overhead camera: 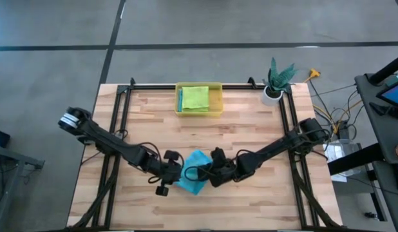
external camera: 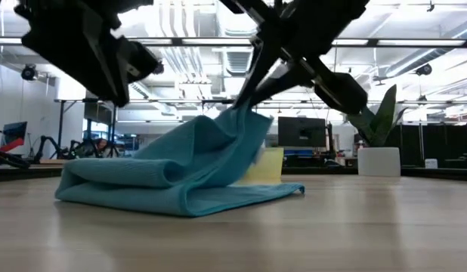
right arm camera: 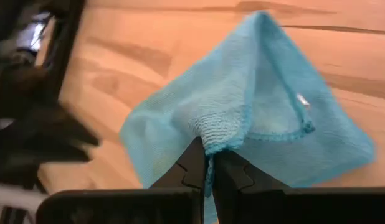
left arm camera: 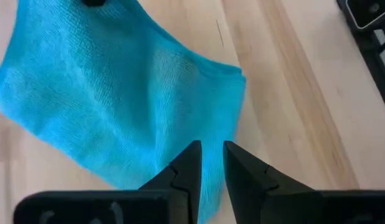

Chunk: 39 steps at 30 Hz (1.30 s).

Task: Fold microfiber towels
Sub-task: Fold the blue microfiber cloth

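A teal microfiber towel [overhead camera: 194, 170] lies near the table's front middle, partly folded over on itself [external camera: 180, 174]. My right gripper [right arm camera: 210, 163] is shut on it and holds one part up in a peak [external camera: 241, 117]. My left gripper [left arm camera: 212, 163] hovers just left of and above the towel [left arm camera: 105, 93], fingers a little apart and touching nothing. A lime green towel [overhead camera: 196, 98] lies in the yellow bin [overhead camera: 199, 114], with a teal one [overhead camera: 180, 98] beside it. The grey towel is out of view. My right gripper pinches a bunched bit of the teal towel's stitched edge [right arm camera: 212, 142] between its two fingers. The fingers come from above, slanting from the table's right. The held part is lifted into a slack peak. The rest of the towel [external camera: 143, 185] lies on the table.
The yellow bin stands at the far middle of the table. A potted plant [overhead camera: 274, 85] stands at the far right corner. Black frame rails [overhead camera: 115, 122] run along the left and right sides. Bare wood [overhead camera: 250, 206] lies along the near side.
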Each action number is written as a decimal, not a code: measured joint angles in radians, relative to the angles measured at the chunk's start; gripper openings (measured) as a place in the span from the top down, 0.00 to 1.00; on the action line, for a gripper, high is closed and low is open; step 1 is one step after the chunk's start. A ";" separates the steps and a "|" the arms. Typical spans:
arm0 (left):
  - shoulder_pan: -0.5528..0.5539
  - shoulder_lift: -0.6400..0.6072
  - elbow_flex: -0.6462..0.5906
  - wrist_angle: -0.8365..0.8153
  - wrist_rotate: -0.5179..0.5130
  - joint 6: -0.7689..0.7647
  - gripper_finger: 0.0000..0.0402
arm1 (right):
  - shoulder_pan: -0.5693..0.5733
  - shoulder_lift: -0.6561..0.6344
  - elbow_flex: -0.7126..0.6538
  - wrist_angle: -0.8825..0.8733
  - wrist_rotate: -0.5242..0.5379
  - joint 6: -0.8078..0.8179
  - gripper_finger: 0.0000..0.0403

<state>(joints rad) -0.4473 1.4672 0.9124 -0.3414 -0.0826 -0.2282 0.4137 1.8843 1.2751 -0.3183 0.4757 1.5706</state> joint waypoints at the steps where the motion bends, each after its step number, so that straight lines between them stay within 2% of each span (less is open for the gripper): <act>1: 0.000 0.010 -0.007 0.018 0.003 0.000 0.87 | 0.000 0.000 0.000 0.018 0.000 -0.035 0.98; 5: 0.001 0.072 -0.036 0.165 0.003 0.001 0.87 | -0.008 0.000 0.000 0.031 -0.002 -0.114 0.98; 9: 0.003 0.159 -0.038 0.253 0.005 0.000 0.87 | -0.019 0.000 0.000 0.002 -0.002 -0.089 0.98; 17: -0.001 0.296 -0.023 0.288 0.144 -0.022 0.87 | -0.034 0.000 0.001 -0.094 -0.004 -0.055 0.98; 22: -0.013 0.282 -0.027 0.300 0.161 -0.027 0.87 | -0.041 0.000 0.004 -0.156 -0.013 -0.025 0.98; 26: -0.014 0.241 -0.029 0.341 0.166 -0.013 0.87 | -0.055 0.000 -0.010 -0.185 -0.088 -0.007 0.98; 32: -0.012 0.204 -0.029 0.332 0.156 0.005 0.87 | -0.056 0.000 -0.022 -0.210 -0.113 0.026 0.96; 35: -0.012 0.185 -0.029 0.333 0.156 0.005 0.87 | -0.056 0.000 -0.024 -0.203 -0.122 -0.013 0.91; 39: -0.010 0.168 -0.026 0.333 0.154 0.017 0.87 | -0.057 0.000 -0.023 -0.201 -0.154 -0.038 0.78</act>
<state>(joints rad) -0.4574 1.6353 0.8861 -0.0087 0.0713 -0.2111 0.3563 1.8843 1.2518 -0.5197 0.3222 1.5324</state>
